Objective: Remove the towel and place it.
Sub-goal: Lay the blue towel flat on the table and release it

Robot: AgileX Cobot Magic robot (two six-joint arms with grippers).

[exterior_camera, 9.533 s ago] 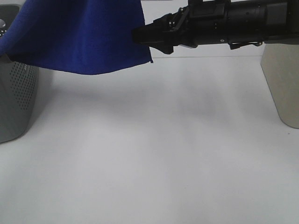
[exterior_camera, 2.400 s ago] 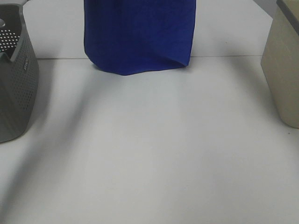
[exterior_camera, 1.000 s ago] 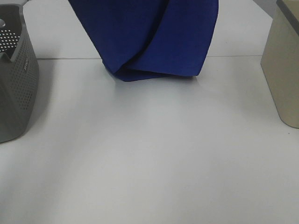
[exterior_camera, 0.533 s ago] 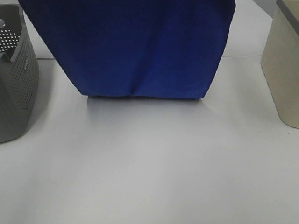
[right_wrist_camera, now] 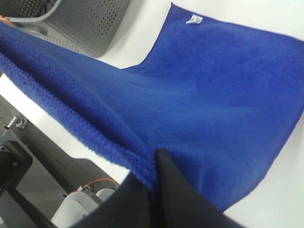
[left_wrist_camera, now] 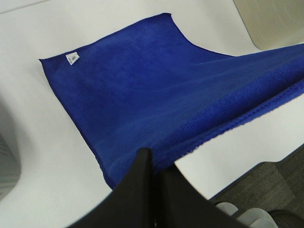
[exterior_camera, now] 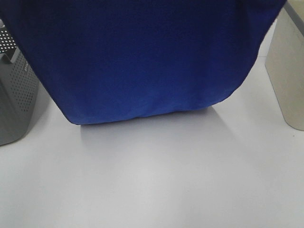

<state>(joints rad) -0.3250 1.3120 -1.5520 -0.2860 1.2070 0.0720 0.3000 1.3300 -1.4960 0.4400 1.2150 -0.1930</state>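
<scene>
Hauling the towel [exterior_camera: 142, 57] nearer and wider than half a second back, clamping its near hem in left gripper [left_wrist_camera: 152, 159] and right gripper [right_wrist_camera: 154, 159], laying its far end on the worktop [exterior_camera: 152, 180]. Risking that hem spilling off the front edge by pulling further.

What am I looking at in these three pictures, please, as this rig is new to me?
This is a robot with two arms, each ending in a pincer-like gripper. One picture comes from a camera mounted high above the white table; the others from a camera on each wrist. The left gripper and the right gripper each pinch the near hem of the blue towel, holding it up, while its far end, with a small white tag, lies flat on the table. A grey perforated basket stands on one side, a beige container on the other.
</scene>
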